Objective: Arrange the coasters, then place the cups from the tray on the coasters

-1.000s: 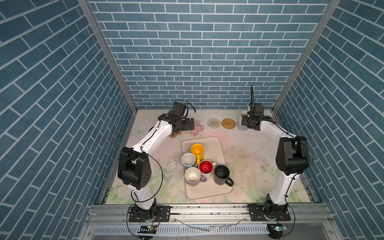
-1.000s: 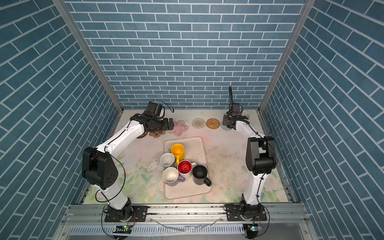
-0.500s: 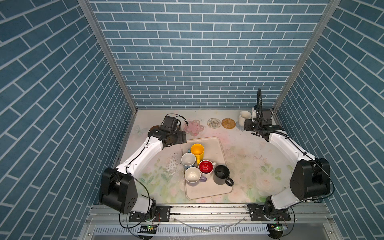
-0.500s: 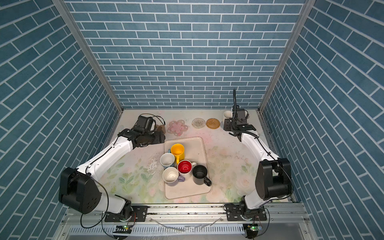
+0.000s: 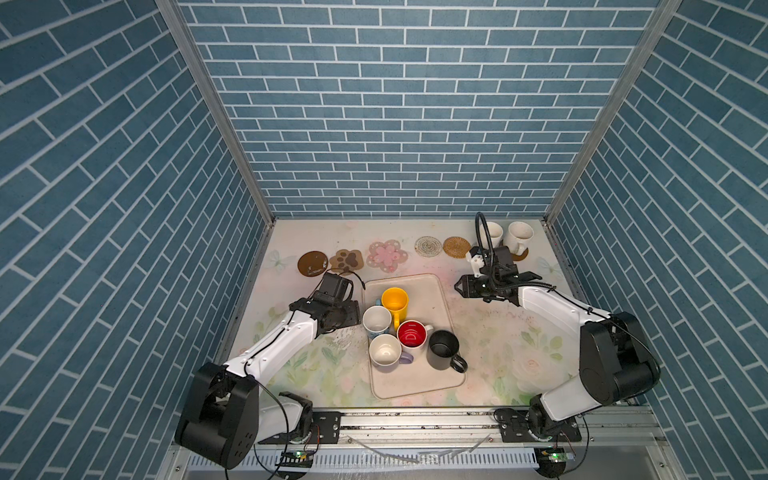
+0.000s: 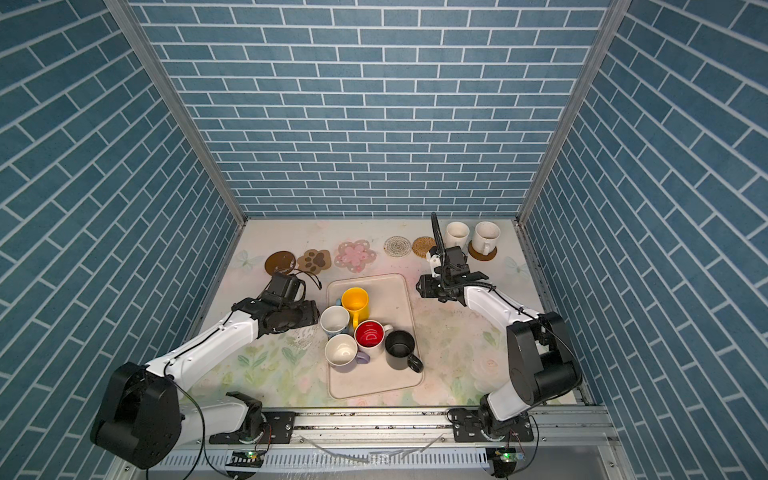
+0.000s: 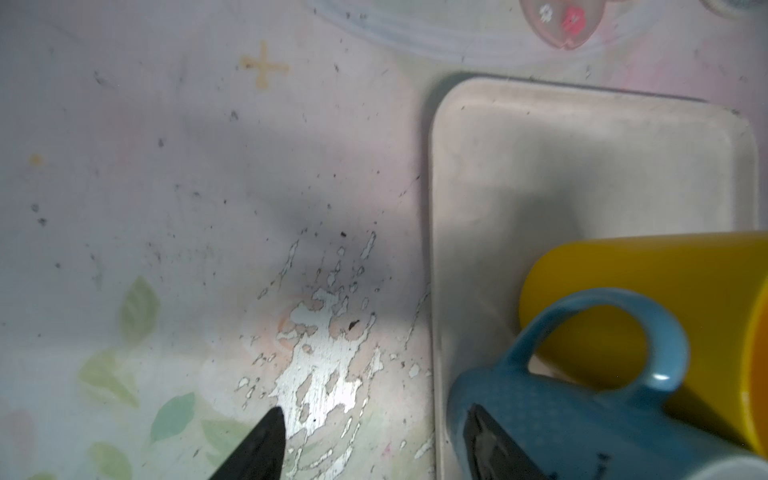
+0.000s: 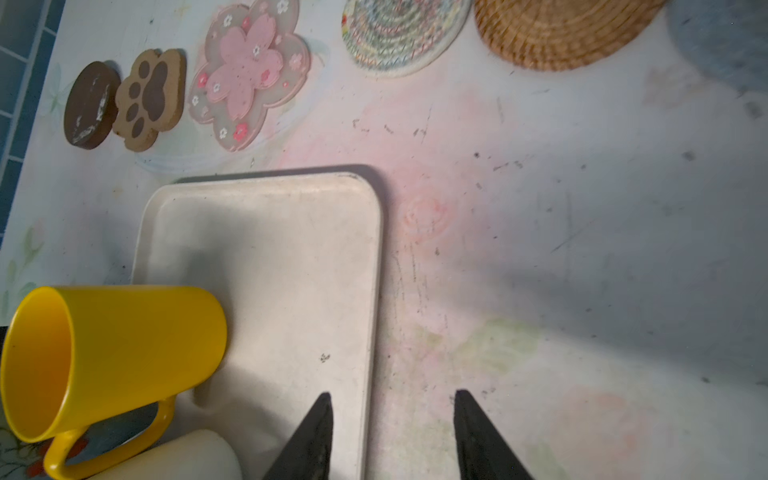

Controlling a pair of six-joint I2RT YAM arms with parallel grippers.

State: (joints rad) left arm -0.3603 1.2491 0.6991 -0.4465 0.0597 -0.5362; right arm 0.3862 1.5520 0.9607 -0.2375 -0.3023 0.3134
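Note:
Five cups stand on the cream tray [image 5: 428, 299]: yellow [image 5: 395, 300], light blue [image 5: 377, 322], red-inside [image 5: 411, 334], lavender [image 5: 386, 350] and black [image 5: 444, 350]. Two cream cups [image 5: 492, 234] [image 5: 519, 237] stand at the back right, the right one on a brown disc [image 5: 523, 254]. Bare coasters line the back: brown disc [image 5: 312, 262], paw [image 5: 346, 261], pink flower [image 5: 386, 256], patterned round [image 5: 428, 246], rattan [image 5: 456, 247]. My left gripper [image 7: 374, 415] is open over the tray's left rim, one finger [image 7: 494, 444] against the light blue cup [image 7: 582, 415]. My right gripper [image 8: 392, 399] is open above the tray's right rim [image 8: 374, 291].
Blue brick walls close in the table on three sides. A blurred blue-grey round thing [image 8: 719, 41] lies beside the rattan coaster [image 8: 561, 33]. The tablecloth is worn through to bare patches [image 7: 320, 374] left of the tray. The metal rail [image 5: 415, 419] runs along the front edge.
Both arms have pulled back from the coaster row to the tray. The left gripper came from the brown coasters, the right one from the cream cups. Both jaws have narrowed.

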